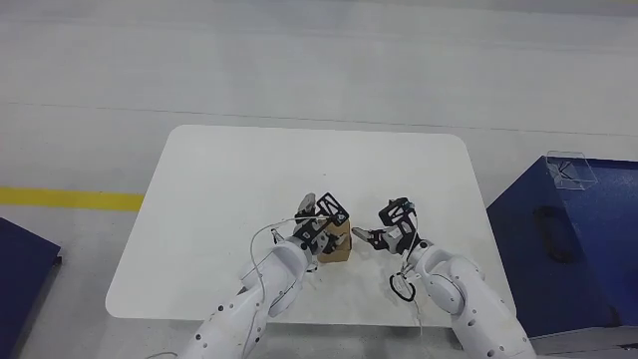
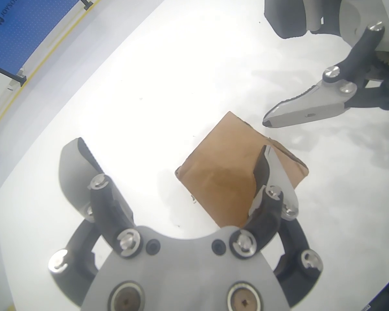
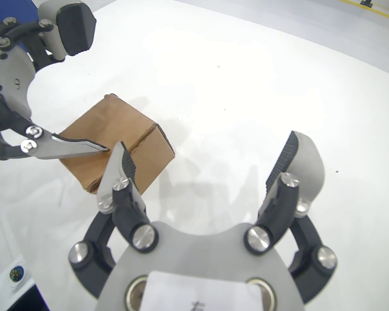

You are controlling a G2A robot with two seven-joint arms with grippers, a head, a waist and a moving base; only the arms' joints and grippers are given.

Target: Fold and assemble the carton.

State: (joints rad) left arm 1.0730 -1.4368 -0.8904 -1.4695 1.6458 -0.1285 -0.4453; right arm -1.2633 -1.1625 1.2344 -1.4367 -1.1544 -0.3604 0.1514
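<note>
1. One small brown cardboard carton [image 1: 336,242] stands on the white rounded desk [image 1: 299,170], near its front edge and between the two arms.
2. The carton [image 2: 226,169] is box-shaped with its sides up. A flap seam on its top gapes slightly [image 3: 145,134].
3. The left jaws are spread wide. One finger [image 2: 275,176] hovers above the carton's upper face, not touching it. The other finger [image 2: 74,163] hangs over bare desk, well apart from the carton.
4. The right jaws are also wide and hold nothing. They sit just beside the carton, with one fingertip [image 2: 272,121] close to a top corner but apart from it. The other finger [image 3: 298,160] is over open desk.
5. A dark blue cabinet [image 1: 578,249] stands on the floor beside the desk, and a yellow floor line [image 1: 70,198] runs past on the opposite side.
</note>
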